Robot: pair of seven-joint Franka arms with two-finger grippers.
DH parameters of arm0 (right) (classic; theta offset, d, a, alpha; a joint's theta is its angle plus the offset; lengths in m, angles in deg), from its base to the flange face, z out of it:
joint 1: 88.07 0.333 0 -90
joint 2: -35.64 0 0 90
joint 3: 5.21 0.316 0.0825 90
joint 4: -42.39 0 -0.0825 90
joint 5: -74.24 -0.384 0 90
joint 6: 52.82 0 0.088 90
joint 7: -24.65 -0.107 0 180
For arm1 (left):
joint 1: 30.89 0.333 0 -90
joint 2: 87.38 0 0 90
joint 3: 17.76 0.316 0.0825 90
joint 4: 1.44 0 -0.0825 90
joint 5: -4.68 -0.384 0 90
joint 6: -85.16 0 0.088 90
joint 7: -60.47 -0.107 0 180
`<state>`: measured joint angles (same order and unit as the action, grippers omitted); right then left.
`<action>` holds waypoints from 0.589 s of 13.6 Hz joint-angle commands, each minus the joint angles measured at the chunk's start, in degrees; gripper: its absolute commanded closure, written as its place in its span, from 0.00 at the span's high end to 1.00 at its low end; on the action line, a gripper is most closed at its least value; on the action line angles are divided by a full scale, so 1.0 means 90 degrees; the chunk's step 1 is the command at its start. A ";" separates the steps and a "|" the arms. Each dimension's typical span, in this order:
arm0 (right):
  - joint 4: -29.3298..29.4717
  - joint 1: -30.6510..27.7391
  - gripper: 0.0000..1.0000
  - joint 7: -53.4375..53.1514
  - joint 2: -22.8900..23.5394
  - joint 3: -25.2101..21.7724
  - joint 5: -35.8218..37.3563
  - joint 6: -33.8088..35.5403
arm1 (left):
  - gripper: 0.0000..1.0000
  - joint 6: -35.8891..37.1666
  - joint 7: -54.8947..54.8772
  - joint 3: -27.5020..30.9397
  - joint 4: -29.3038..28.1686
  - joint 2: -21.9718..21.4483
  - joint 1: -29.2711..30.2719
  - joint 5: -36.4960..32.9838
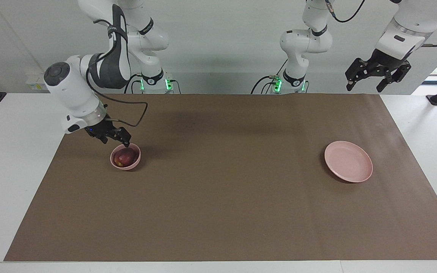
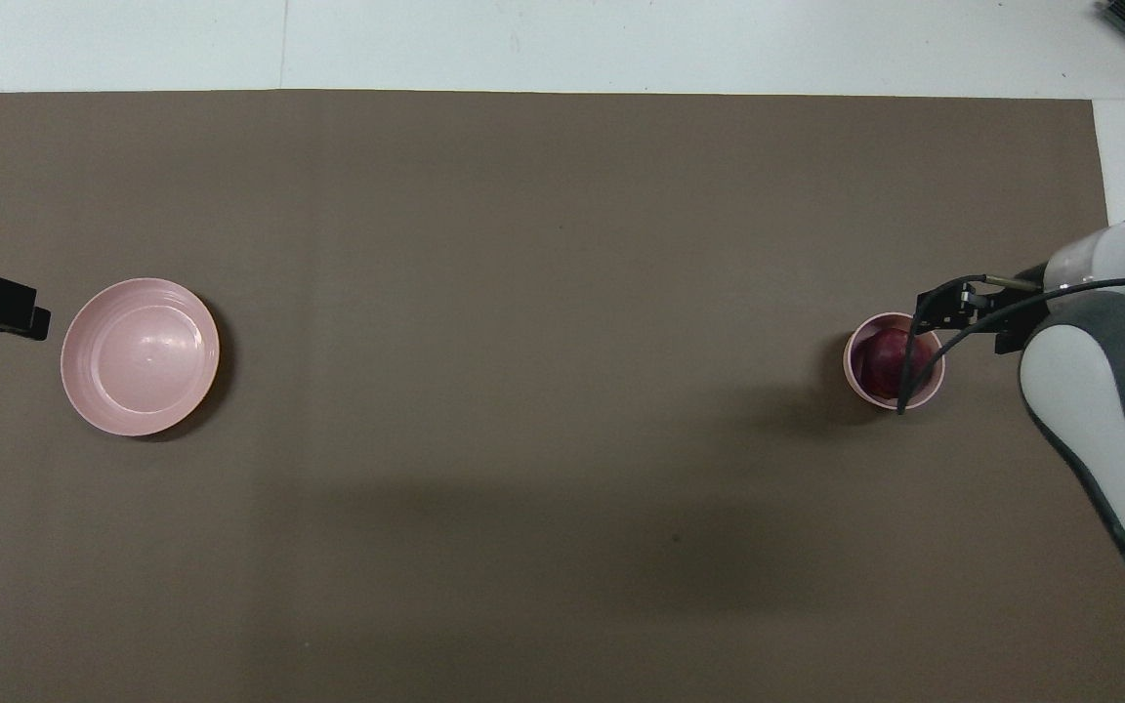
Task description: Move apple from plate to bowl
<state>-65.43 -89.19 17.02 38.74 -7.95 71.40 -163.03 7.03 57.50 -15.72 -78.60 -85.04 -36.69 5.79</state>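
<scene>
**Apple sits in the bowl; plate bare**

The right gripper (image 1: 117, 138) hangs low at the left of the facing view, just above the bowl's (image 1: 125, 156) robot-side rim; its fingers are parted wide. One apple (image 1: 124, 157) lies inside the one bowl, partly crossed by a cable in the overhead view. One plate (image 1: 348, 161) rests at mid right, well apart. The left gripper (image 1: 378, 74) waits raised at upper right, fingers spread wide, holding nothing. No writing is readable anywhere.
</scene>
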 commanded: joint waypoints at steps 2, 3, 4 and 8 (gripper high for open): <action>0.0591 -0.0032 1.00 0.0242 -0.0520 0.0061 0.0384 0.1040 | 1.00 0.0176 -0.0218 -0.0061 0.0185 0.0013 0.0069 -0.0045; 0.0922 -0.0032 1.00 0.0252 -0.0540 0.0080 0.0394 0.1440 | 1.00 0.0215 -0.0218 -0.0061 0.0156 -0.0045 0.0059 -0.0045; 0.1274 -0.0032 1.00 0.0252 -0.0540 0.0110 0.0394 0.1870 | 1.00 0.0206 -0.0218 -0.0061 0.0078 -0.0094 0.0049 -0.0026; 0.1824 0.0026 1.00 0.0232 -0.0754 0.0266 0.0433 0.2616 | 1.00 0.0166 -0.0169 0.0047 -0.0050 -0.0182 0.0185 -0.0006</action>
<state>-50.83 -89.11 17.73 32.44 -6.52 73.72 -141.32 7.69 56.34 -15.57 -78.27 -85.65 -36.04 5.78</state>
